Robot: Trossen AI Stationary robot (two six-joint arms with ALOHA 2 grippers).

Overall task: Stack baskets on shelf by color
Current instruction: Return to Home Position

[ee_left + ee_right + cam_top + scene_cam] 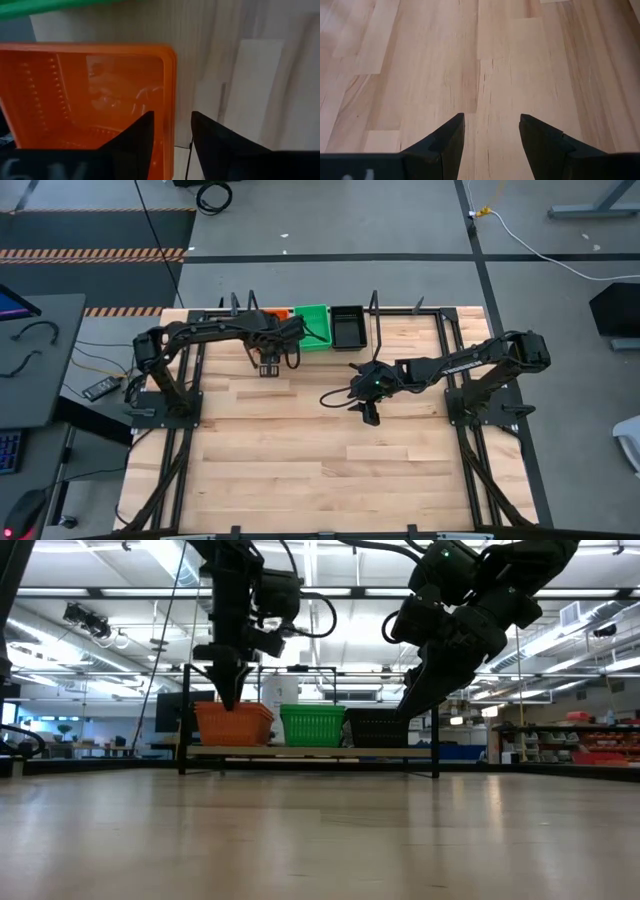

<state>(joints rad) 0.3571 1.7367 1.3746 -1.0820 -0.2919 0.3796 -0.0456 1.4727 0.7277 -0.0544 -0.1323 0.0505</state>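
The left claw (172, 117), spread empty above the orange plastic mesh basket (90, 90) on the far black-framed wooden shelf (300, 751), should lift straight up first, while the right claw (491, 120) hangs spread over the pale wooden desk (495, 50).

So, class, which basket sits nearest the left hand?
The orange perforated plastic basket, ending the row; the left hand hangs beside it, clear of the green basket and black basket.

The right gripper (491, 131) points down at the table (445, 60), its two dark fingers (447, 140) spread apart. Between them lie only pale wooden planks.
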